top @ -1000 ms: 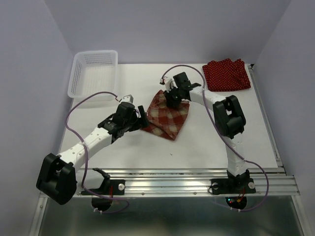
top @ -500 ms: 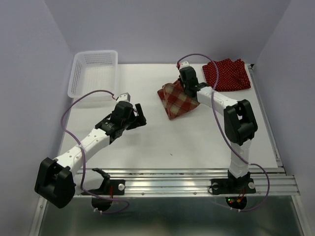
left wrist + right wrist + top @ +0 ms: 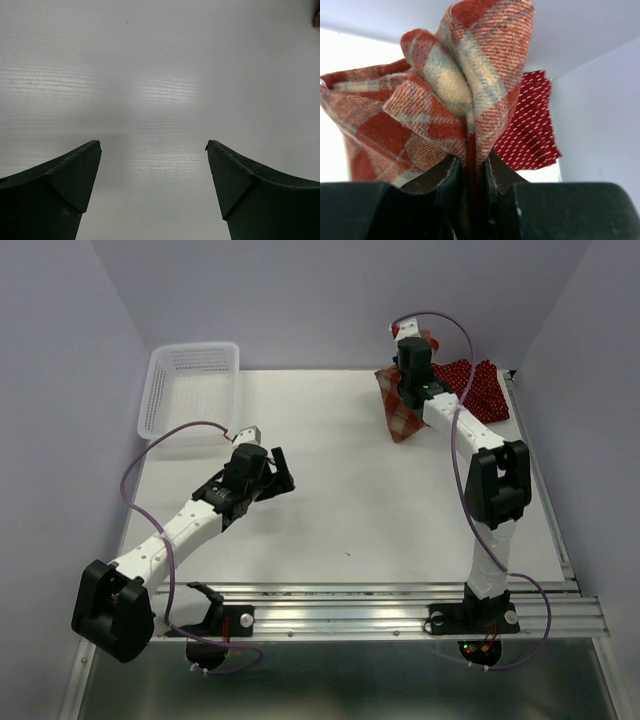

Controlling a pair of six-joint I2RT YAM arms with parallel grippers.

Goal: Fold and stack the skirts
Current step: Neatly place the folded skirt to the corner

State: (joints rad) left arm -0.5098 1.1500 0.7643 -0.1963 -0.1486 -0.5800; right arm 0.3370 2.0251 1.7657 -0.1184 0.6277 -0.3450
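Note:
My right gripper is shut on the folded red-and-cream plaid skirt and holds it lifted at the back right, just left of the dark red polka-dot skirts lying folded in the back right corner. In the right wrist view the plaid skirt bunches up above my closed gripper, with the polka-dot cloth behind it. My left gripper is open and empty over bare table left of centre; its wrist view shows the gripper spread over white table.
A white plastic mesh basket stands at the back left corner. The table's right edge and the side wall are close to the polka-dot pile. A metal rail runs along the near edge.
My right gripper has carried the plaid skirt up off the table centre, back and right toward the polka-dot pile. My left gripper stayed nearly still, open.

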